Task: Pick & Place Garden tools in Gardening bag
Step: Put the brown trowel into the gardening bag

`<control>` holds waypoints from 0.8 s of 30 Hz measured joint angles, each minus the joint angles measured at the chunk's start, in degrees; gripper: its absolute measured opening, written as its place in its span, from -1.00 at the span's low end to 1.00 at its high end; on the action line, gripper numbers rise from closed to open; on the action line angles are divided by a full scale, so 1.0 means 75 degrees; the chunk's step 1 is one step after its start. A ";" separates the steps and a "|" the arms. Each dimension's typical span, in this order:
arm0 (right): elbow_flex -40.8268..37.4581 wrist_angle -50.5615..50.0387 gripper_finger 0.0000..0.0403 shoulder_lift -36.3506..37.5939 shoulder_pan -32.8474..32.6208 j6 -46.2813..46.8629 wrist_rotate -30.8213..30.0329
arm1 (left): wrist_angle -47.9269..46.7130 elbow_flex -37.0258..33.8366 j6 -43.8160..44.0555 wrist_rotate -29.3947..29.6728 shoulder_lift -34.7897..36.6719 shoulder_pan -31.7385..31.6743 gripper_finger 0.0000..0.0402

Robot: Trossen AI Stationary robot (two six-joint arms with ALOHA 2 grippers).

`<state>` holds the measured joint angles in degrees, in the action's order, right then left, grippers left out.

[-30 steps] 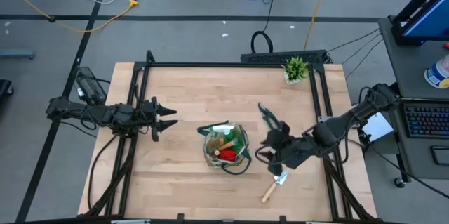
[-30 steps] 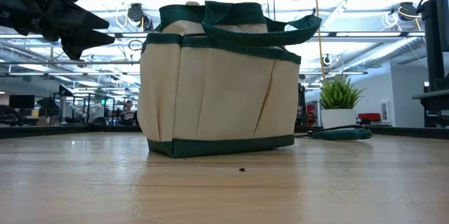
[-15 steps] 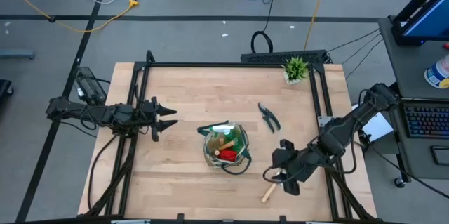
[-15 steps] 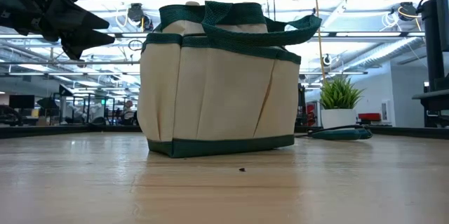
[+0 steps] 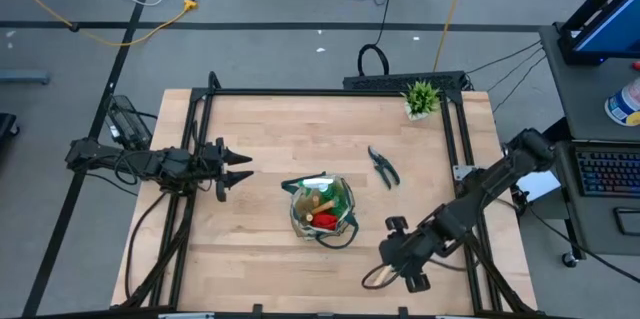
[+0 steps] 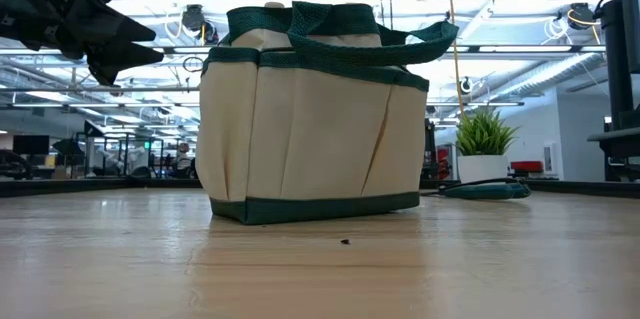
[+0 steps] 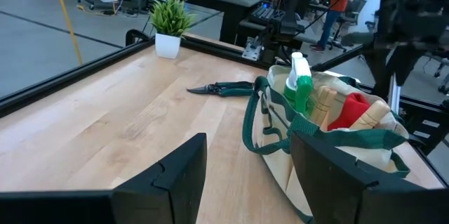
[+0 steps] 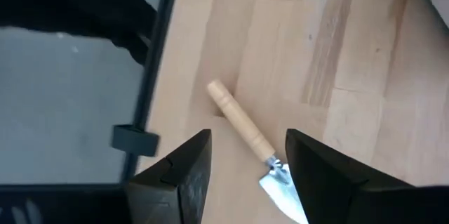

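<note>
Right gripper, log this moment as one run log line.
right gripper: open over wood-handled metal trowel | left gripper: open, waiting left | beige green-trimmed fabric bag: part filled | dark pruning shears: on table

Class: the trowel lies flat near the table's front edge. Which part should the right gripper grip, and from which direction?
Grip the trowel by its round wooden handle, from straight above. It lies flat and clear, and the open right gripper is still well above it; the blade is thin and flush.

One gardening bag [image 5: 322,209], one trowel [image 8: 250,140], one pruning shears [image 5: 382,166], one potted plant [image 5: 421,98].
</note>
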<state>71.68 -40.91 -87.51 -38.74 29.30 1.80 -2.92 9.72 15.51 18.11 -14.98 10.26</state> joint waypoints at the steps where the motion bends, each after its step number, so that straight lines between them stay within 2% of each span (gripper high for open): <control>1: 0.0000 0.0006 -0.11 -0.0080 0.0000 -0.0132 -0.0003 | 0.0000 0.0000 0.0000 0.0000 0.0000 0.0001 0.05; 18: 0.0003 0.0177 0.17 -0.0825 0.0011 -0.1661 0.0212 | -0.0006 0.0000 -0.0008 0.0000 0.0000 0.0000 0.05; 24: 0.0006 0.0251 0.20 -0.1317 0.0006 -0.2126 0.0216 | -0.0003 0.0000 0.0023 0.0000 0.0000 0.0000 0.05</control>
<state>71.72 -39.03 -97.38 -38.70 13.36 3.42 -2.94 9.72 15.68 18.11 -14.98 10.26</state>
